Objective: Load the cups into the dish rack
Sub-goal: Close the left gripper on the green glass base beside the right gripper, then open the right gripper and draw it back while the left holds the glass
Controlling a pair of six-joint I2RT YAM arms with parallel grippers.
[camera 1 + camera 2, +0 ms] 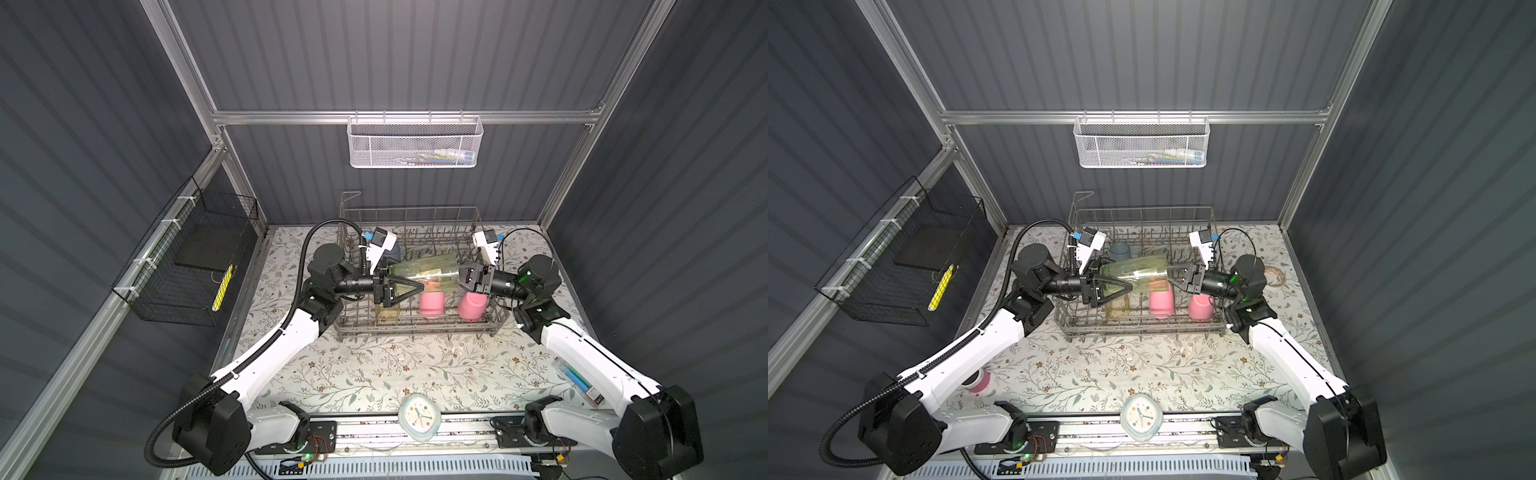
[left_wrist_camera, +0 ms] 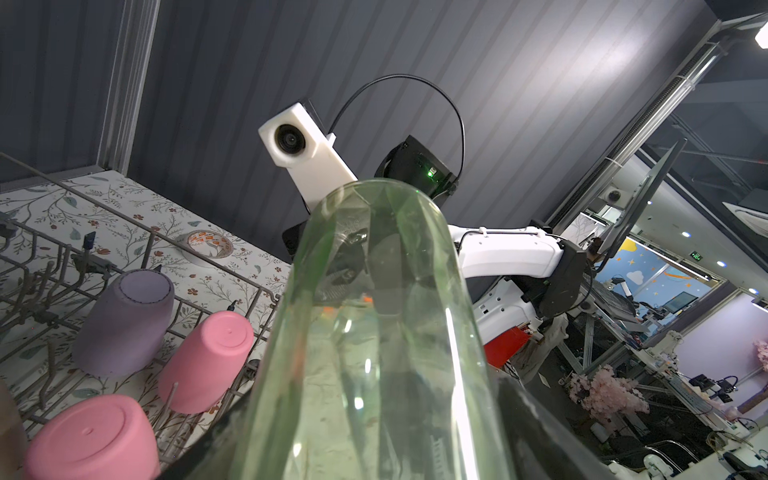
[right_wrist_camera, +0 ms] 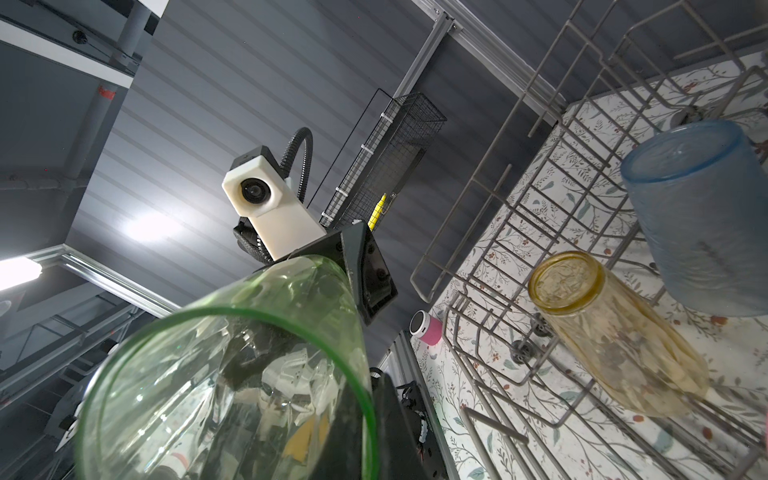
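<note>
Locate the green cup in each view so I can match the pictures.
In a top view: green cup near centre, lying sideways over the dish rack.
In a top view: near centre again.
Left wrist: fills lower centre.
Right wrist: lower left, rim nearest.
Shared landmark: dish rack.

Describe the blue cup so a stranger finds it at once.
Find the grey wire dish rack on the floral table. Look in its far left part, behind the yellow cup. It is the only translucent blue cup; its neighbours are yellow, pink or green.
</note>
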